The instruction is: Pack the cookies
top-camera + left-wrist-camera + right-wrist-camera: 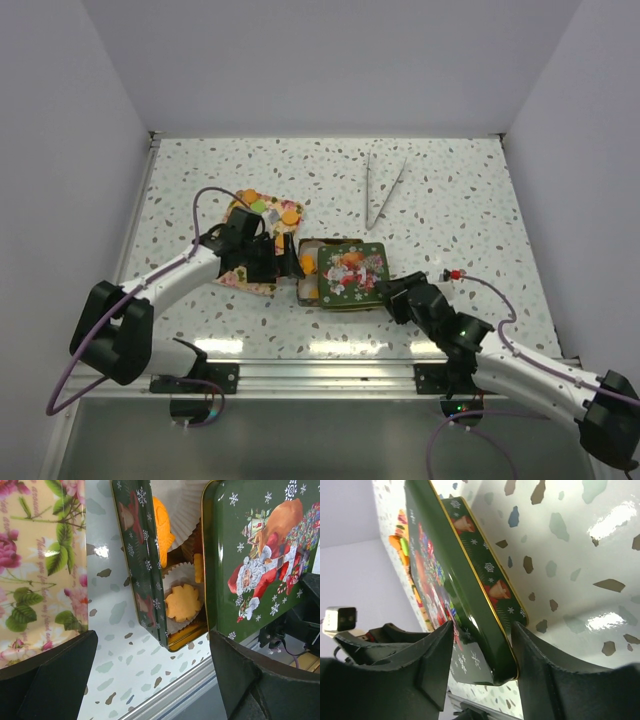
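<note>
A green Christmas tin [308,290] sits mid-table, and its Santa lid [350,270] lies shifted right, leaving the left part uncovered. Orange cookies [182,602] lie in white paper cups inside the tin [140,555], beside the lid [260,555]. More orange and green cookies [272,210] lie on a floral tray [245,278]. My left gripper [285,262] [152,640] is open and empty, over the tin's left end. My right gripper [392,296] [482,630] is opening at the lid's [435,565] right edge, above the tin base [487,567].
Metal tongs [383,190] lie at the back right of the speckled table. The floral tray [40,570] is just left of the tin. White walls close in the table on three sides. A metal rail [330,370] runs along the near edge.
</note>
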Robot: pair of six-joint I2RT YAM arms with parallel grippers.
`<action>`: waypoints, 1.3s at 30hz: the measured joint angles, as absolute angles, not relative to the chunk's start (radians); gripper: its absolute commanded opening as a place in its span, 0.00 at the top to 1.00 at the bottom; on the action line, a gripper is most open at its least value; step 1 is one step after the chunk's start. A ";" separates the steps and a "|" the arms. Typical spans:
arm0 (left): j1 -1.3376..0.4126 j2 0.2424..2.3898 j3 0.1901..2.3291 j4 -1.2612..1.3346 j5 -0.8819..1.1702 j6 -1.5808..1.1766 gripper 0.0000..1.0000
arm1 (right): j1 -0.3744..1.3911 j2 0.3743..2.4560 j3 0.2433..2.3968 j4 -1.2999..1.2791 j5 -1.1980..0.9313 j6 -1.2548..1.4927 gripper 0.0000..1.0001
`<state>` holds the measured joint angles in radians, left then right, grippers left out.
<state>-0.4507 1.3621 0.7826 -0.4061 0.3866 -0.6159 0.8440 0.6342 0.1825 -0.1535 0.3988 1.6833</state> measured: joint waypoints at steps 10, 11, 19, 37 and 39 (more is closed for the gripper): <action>-0.451 1.363 0.765 -0.385 0.412 -0.616 0.00 | 0.844 0.833 0.252 -0.102 0.354 1.656 0.42; -0.451 1.364 0.765 -0.383 0.415 -0.615 0.00 | 0.844 0.851 0.261 -0.096 0.348 1.652 0.42; -0.451 1.369 0.765 -0.382 0.421 -0.604 0.00 | 0.844 0.991 0.349 -0.058 0.305 1.604 0.32; -0.451 1.433 0.730 -0.324 0.481 -0.578 0.00 | 0.844 1.163 0.556 -0.157 0.258 1.542 0.08; -0.451 1.437 0.730 -0.307 0.491 -0.578 0.00 | 0.844 1.177 0.594 -0.189 0.252 1.522 0.07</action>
